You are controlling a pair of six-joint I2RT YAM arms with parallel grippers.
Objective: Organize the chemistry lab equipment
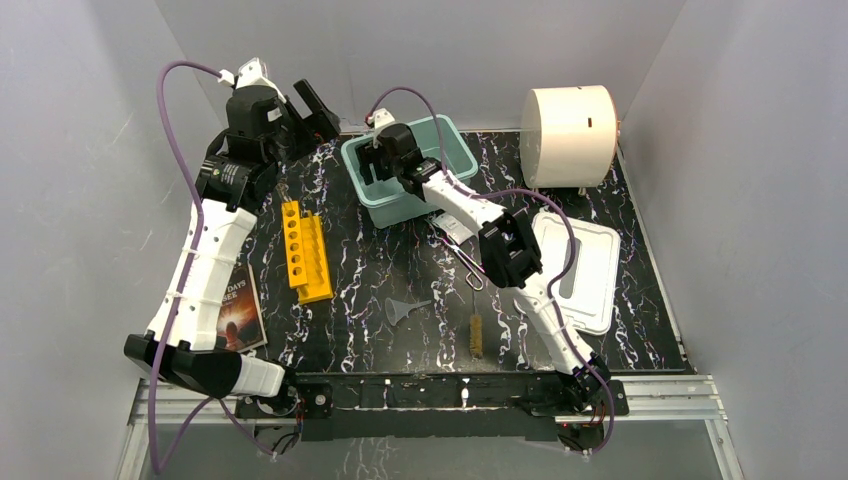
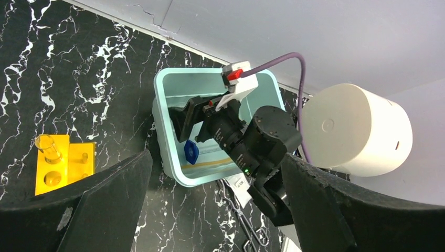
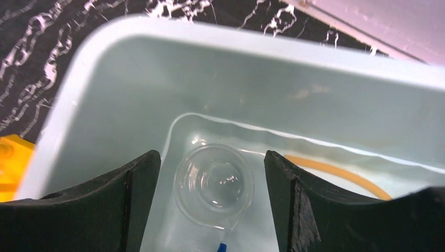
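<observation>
The right gripper [image 3: 211,160] was lowered inside the teal bin [image 1: 455,140] at the back of the black marbled table [image 1: 400,270], its fingers spread apart on either side of a clear beaker [image 3: 214,185] that stood upright on the bin floor; whether the pads touched the glass could not be told. A tan rubber tube [image 3: 336,170] curved along the bin floor beside the beaker, and a blue cap [image 2: 191,151] lay near it. The left gripper [image 1: 312,108] hung raised over the table's back left corner, its fingers wide apart and gripping nothing. A yellow rack [image 1: 305,250] lay left of the bin with a glass tube [image 2: 48,147] standing in one hole. On the open table nearer the arms lay a clear funnel [image 1: 405,310] and a brown bristle brush [image 1: 476,335], well apart from the bin. What looked like metal tongs [image 1: 462,262] lay partly under the right arm.
</observation>
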